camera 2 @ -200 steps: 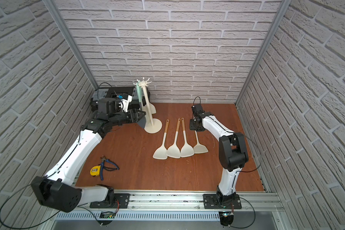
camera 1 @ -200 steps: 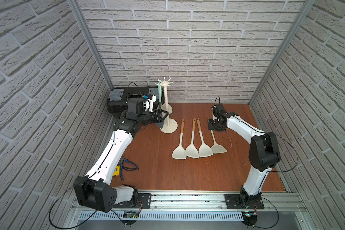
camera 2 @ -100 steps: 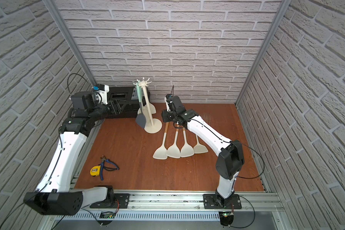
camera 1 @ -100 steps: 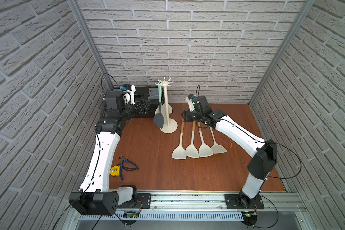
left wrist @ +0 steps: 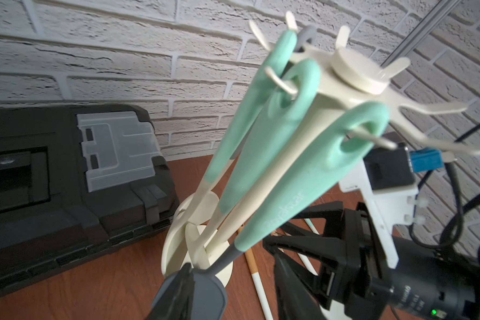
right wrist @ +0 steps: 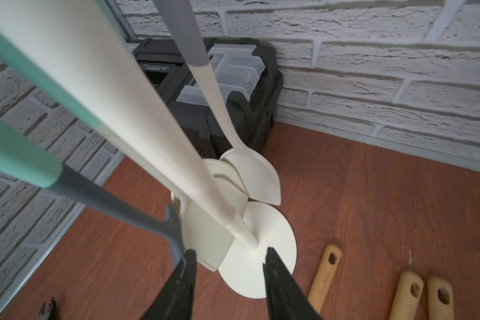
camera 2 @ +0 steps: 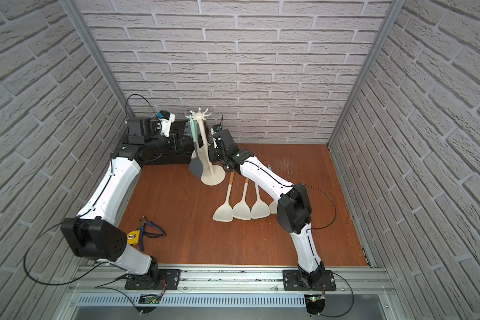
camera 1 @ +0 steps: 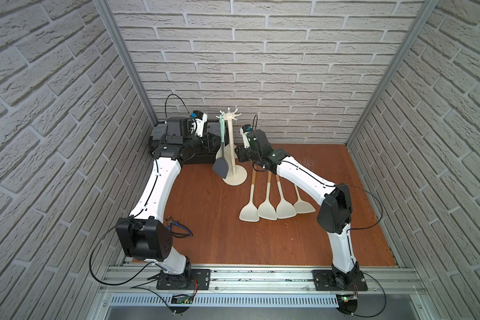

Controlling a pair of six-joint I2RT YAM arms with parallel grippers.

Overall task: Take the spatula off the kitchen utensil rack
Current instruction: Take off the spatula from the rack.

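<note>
Four cream spatulas (camera 1: 276, 205) lie near, right of centre. Farther back, the grey-bladed spatula (camera 1: 220, 167) hangs on the left side of the kitchen utensil rack (camera 1: 237, 177). The left gripper (left wrist: 233, 266) and right gripper (right wrist: 230, 250) flank the rack, both with jaws partly apart and holding nothing, and a black toolbox (left wrist: 67, 180) sits far left.

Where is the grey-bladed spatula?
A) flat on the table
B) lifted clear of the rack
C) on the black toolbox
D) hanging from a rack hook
D: the grey-bladed spatula hangs by its mint handle loop from a hook on the kitchen utensil rack.
</note>
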